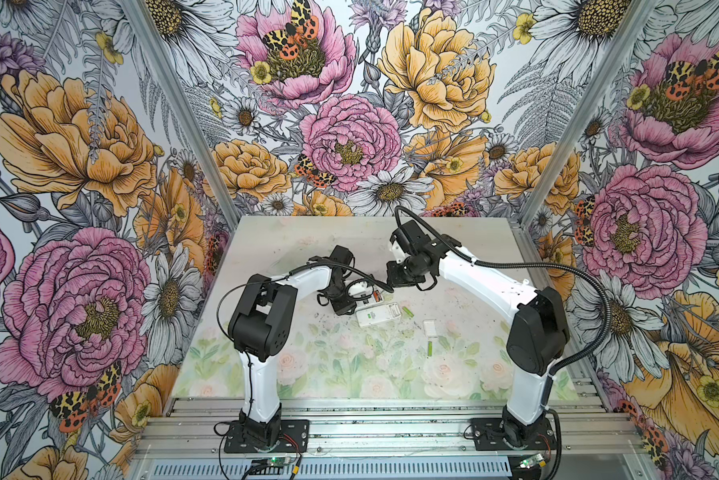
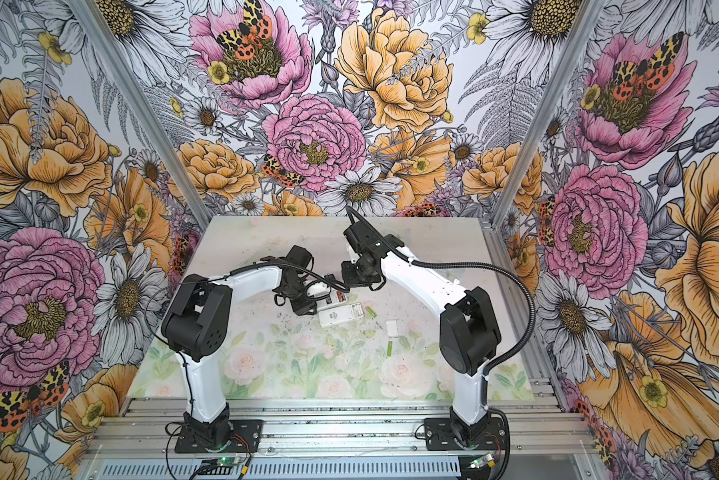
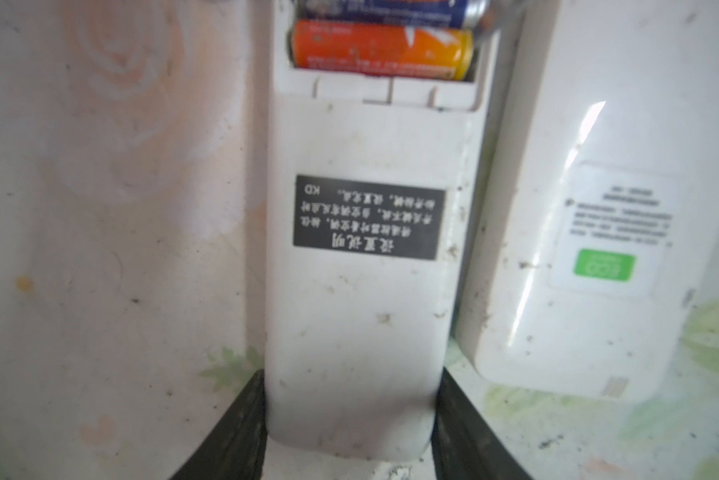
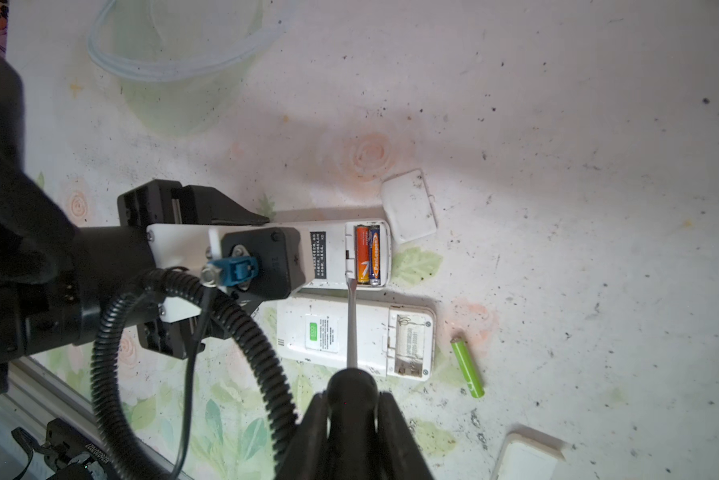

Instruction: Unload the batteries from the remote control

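The batteries point(image 4: 366, 257) are split up. Two lie side by side in the open compartment of the slim remote point(image 3: 366, 311): the orange battery point(image 3: 380, 50) nearer the remote's label and the dark battery point(image 3: 387, 10) at its very end, both set crosswise to the remote's length.

The left hand point(image 3: 349, 432) is clamped on the remote's other end, one black finger against each long edge. The right hand point(image 4: 351, 401) is clenched on the black handle of a screwdriver point(image 4: 351, 328). Its shaft passes over the wider remote point(image 4: 341, 332), which lies just beside the slim one, and its tip rests at the compartment's edge by the end of the orange battery.

The wider remote's own compartment is open and holds nothing. A green battery point(image 4: 468, 368) lies on the surface point(image 4: 557, 124) just past that end, and a second green battery point(image 1: 431, 347) lies nearer the front — a loose cover point(image 1: 429, 327) sits between the two.

Another cover point(image 4: 409, 205) lies just beside the slim remote's open end. In the right wrist view the left arm's camera and ribbed cable point(image 4: 241, 332) hide much of the slim remote's body. A clear cup point(image 4: 171, 62) stands well apart from the remotes.
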{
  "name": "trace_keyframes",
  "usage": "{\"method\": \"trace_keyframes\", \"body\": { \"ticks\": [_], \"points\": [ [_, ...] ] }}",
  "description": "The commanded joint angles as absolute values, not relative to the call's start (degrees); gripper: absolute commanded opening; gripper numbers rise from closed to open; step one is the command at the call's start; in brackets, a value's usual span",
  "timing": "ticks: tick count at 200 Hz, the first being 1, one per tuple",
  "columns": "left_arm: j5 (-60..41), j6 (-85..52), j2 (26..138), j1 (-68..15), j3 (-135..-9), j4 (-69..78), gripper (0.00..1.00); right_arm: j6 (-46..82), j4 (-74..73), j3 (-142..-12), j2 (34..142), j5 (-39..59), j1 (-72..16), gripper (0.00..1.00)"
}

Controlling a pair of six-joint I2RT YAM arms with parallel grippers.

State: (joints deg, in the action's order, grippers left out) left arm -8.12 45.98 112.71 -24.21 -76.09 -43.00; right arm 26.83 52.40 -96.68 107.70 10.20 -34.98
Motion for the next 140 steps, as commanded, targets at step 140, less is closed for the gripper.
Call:
{"method": "trace_keyframes", "body": {
  "ticks": [140],
  "points": [
    [-5.64, 45.79, 113.03, -24.88, -74.1, -42.89, 0.15, 22.34, 53.35, -98.81, 110.78, 6.43, -36.44, 0.0]
  ]
}}
